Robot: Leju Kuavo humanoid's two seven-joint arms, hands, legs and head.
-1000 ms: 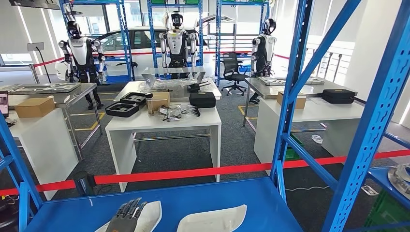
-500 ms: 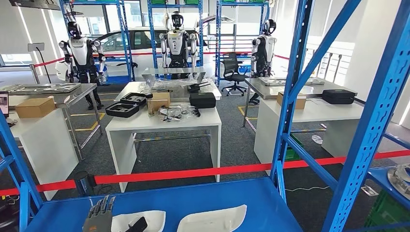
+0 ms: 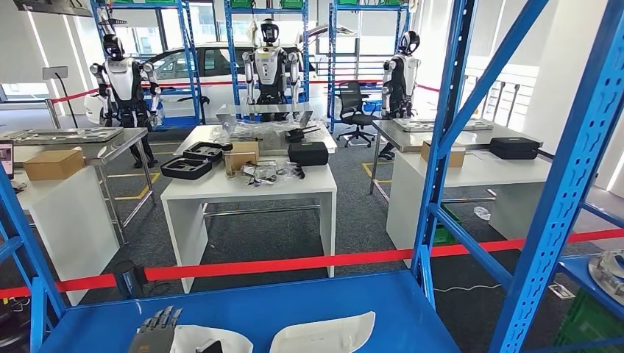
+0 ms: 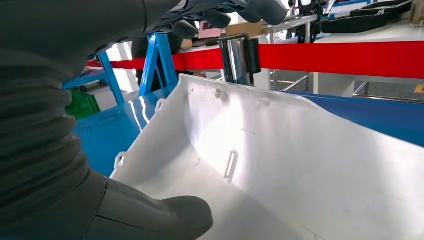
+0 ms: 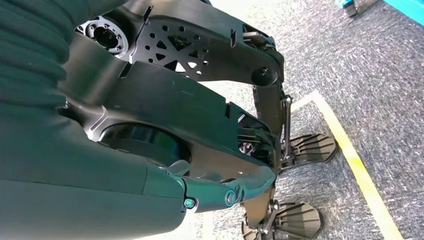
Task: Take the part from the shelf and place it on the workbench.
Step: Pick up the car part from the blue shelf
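Left hand (image 3: 154, 332) sat over the nearer white part (image 3: 210, 340) on the blue shelf (image 3: 309, 301), thumb (image 4: 155, 215) resting on its inner face; I couldn't tell if it gripped. A second white part (image 3: 324, 334) lay just beside. My right hand (image 5: 75, 200) hung toward the floor.

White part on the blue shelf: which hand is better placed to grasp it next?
The left hand: it is already at the nearer white part on the blue shelf, thumb over its inner face and fingers beyond its edge. The right hand hangs toward the floor.
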